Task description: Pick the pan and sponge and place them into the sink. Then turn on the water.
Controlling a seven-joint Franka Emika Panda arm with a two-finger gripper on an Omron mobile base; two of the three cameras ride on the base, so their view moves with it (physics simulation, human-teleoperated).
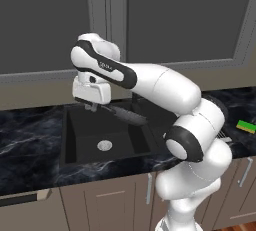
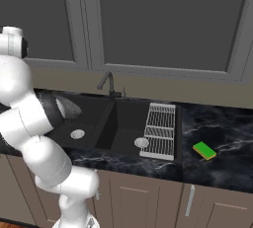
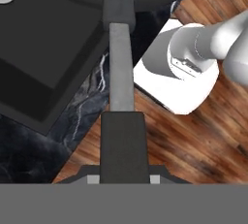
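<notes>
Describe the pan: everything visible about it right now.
The pan is grey metal, with a long thin handle whose grip end is darker. The gripper is shut on that handle and holds the pan in the air over the black sink. In the left base view the handle slants down to the right from the gripper. The right base view shows part of its round bowl behind the arm, above the left basin. Nothing else touches it.

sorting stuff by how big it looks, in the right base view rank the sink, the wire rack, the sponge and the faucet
1. sink, by far the largest
2. wire rack
3. faucet and sponge: these look about alike, and the sponge lies nearer the camera, so no firm order between them
</notes>
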